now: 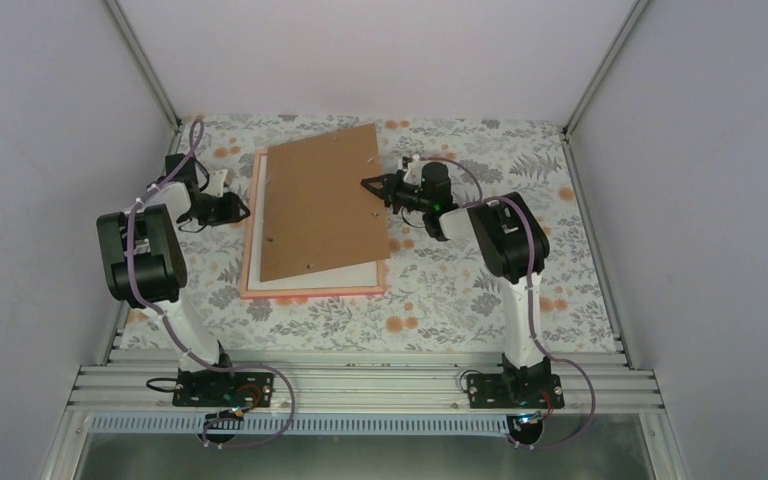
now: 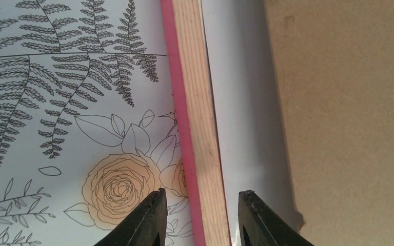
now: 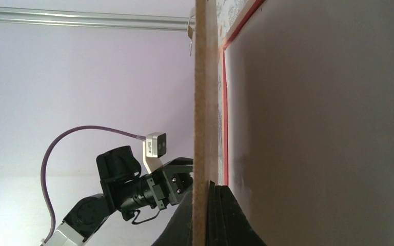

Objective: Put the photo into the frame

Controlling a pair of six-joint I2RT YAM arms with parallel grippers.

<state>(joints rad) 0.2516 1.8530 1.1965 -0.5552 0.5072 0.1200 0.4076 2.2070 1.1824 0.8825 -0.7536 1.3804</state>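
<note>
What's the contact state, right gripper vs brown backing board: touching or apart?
Touching. The right wrist view shows the backing board edge-on, pinched between the fingers of the right gripper, with no gap on either side.

Backing board (image 1: 320,200) hides most of white sheet (image 1: 332,278), also frame's (image 1: 310,293) far and right rails.

A robot lab cell: plain white panels (image 1: 360,50) and aluminium rails (image 1: 360,385) enclosing a table (image 1: 460,310).

Brown backing board (image 1: 320,205) (lying askew) above floral tablecloth (image 1: 460,300).
</note>
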